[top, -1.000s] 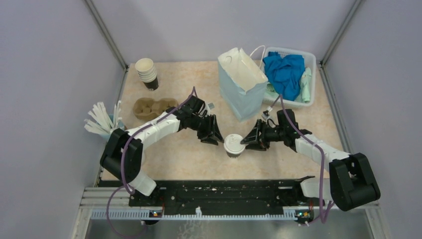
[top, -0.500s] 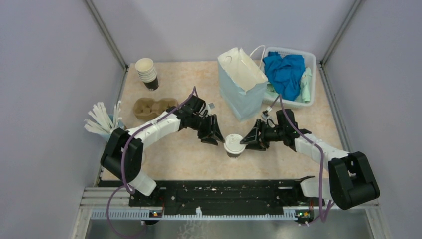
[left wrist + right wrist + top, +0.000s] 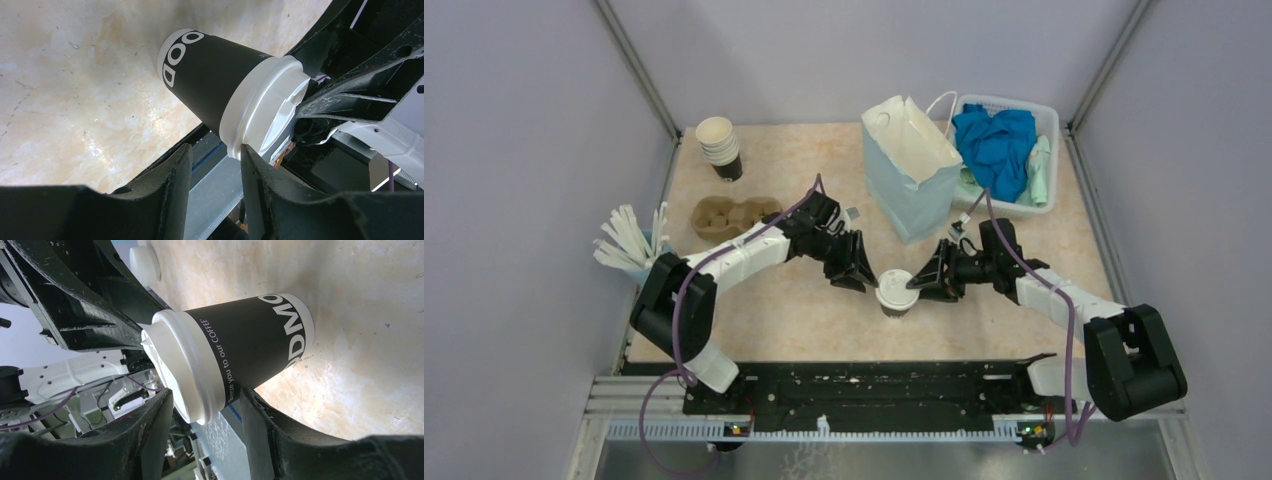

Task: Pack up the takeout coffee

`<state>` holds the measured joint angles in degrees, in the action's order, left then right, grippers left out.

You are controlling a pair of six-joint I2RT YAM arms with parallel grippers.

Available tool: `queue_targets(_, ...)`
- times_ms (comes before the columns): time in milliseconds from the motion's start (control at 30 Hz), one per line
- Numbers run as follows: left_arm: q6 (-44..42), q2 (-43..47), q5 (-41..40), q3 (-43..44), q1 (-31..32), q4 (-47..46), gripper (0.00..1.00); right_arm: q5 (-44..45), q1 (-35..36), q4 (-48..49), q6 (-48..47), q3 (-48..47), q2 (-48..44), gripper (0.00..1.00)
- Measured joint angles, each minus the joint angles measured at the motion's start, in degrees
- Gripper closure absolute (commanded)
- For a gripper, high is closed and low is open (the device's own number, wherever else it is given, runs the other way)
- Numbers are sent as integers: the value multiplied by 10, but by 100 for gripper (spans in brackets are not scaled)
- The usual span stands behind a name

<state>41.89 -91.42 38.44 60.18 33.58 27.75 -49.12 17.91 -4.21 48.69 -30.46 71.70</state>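
The beige stone-patterned counter (image 3: 774,320) carries everything. The black and white left arm (image 3: 734,258) and the right arm (image 3: 1054,292) reach from both sides toward the middle of it. At the back stands an open light blue paper bag (image 3: 914,190), and just to the right of it a clear plastic bin (image 3: 1046,118) that holds a crumpled blue cloth (image 3: 996,145). On the left side lie a brown cardboard cup carrier (image 3: 729,217), a bundle of white flat sticks (image 3: 629,240) and a stack of lidless paper cups (image 3: 720,145).

The takeout coffee (image 3: 894,293), a dark paper cup with a white plastic lid, stands upright on the counter, between the two arms and in front of the bag.

The top view shows its lid and a strip of the dark wall below it. The wrist views show the dark wall with white lettering. In the right wrist view, the right jaws straddle the lid's edge, one over the lid's top, the other by the cup's wall below it. In the left wrist view, the left jaws stand apart with a free gap, and only one of them meets the lid's rim. The right wrist view also shows the stack of paper cups (image 3: 145,264) farther away on the counter.
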Motion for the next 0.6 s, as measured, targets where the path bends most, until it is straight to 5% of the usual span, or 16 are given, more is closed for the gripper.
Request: queue_targets(600, -4, -12, -33, 9, 25, 12, 60, 10, 0, 55, 30, 35, 2, 49)
